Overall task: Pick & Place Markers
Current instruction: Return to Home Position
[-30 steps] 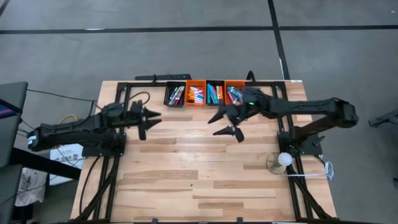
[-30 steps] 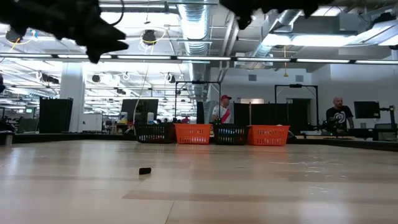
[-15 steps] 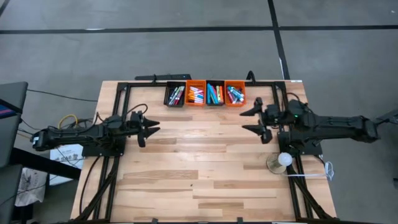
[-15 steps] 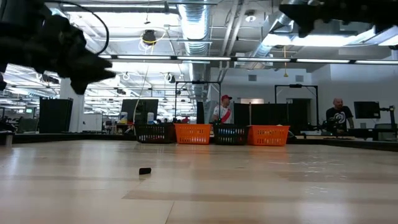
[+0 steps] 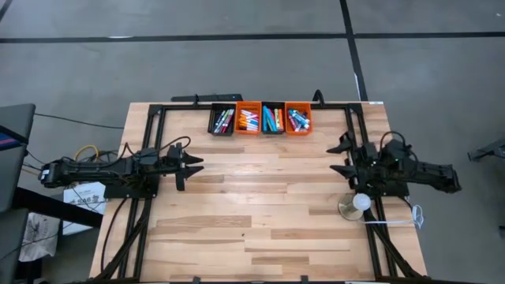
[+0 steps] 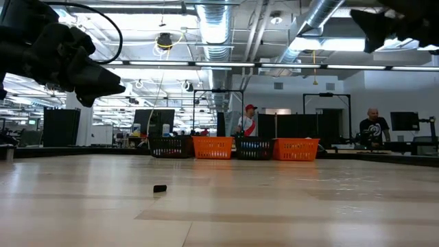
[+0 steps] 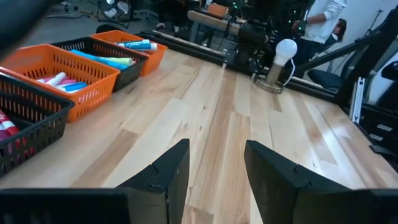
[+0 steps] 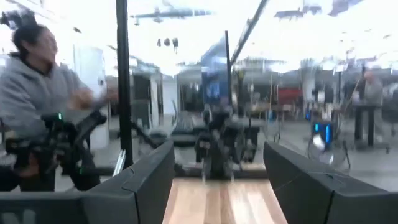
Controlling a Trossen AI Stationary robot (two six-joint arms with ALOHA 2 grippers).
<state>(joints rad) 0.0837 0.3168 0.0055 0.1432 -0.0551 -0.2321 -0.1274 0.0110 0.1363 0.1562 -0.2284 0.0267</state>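
markers (image 5: 247,121) all sit in the four bins (image 5: 222,121), black and orange by turns, lined up at the far edge of the table (image 5: 260,221). left gripper (image 7: 216,149) hangs over the left side, fingers spread, nothing in them. right gripper (image 8: 217,149) is over the right edge, fingers apart and empty too, near a white bulb lamp (image 5: 360,202). a small black bit (image 6: 160,188) lies on the open wood.

Multicoloured markers (image 5: 248,121), orange and black bins (image 5: 298,103)

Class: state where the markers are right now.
High view: the markers lie inside the four black and orange bins lined up at the table's far edge, centre.
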